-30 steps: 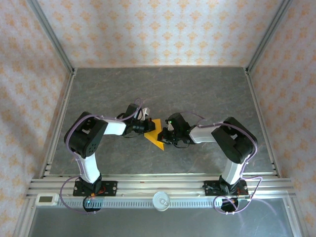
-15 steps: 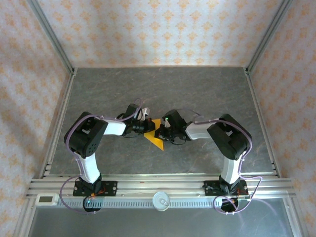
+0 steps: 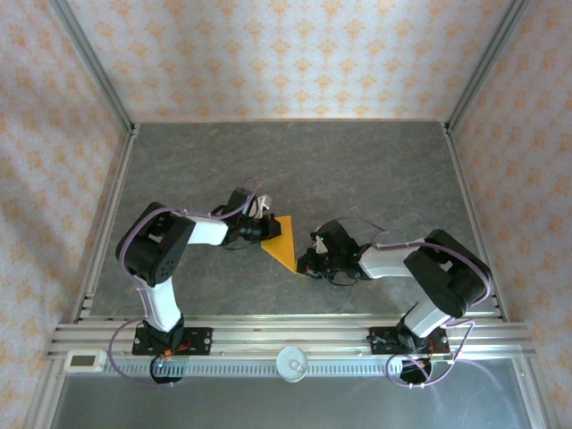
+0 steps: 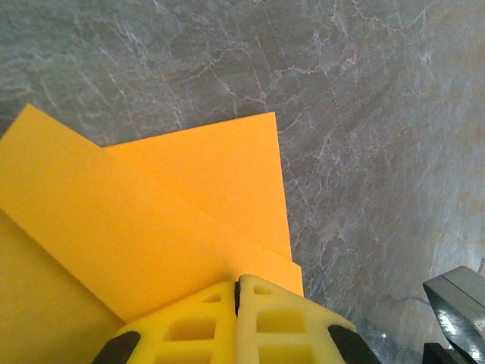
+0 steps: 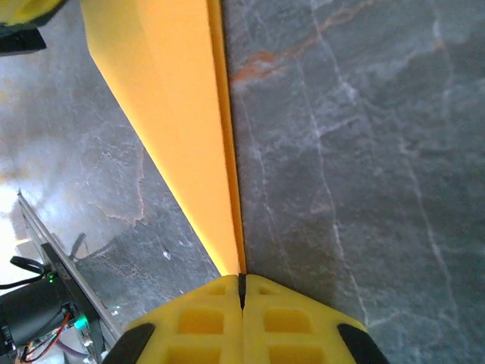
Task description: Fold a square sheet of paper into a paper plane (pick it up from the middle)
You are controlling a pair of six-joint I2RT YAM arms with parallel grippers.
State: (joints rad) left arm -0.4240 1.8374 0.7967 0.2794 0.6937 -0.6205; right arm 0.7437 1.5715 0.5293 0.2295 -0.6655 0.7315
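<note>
Our right gripper (image 3: 304,262) had slid nearer along the folded square sheet of paper (image 3: 282,239) on the table (image 3: 384,170), shut, holding nothing; our left gripper (image 3: 267,229), also shut, pinned it. We judged creasing underway; next, another firm pass.

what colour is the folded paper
Folded paper: plain bright orange, best in left wrist view.

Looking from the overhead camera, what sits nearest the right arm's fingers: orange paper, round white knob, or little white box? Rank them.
1. Orange paper, right beside the right fingers, on their left.
2. Round white knob, near edge, centre.
3. Little white box, near-left corner.
</note>
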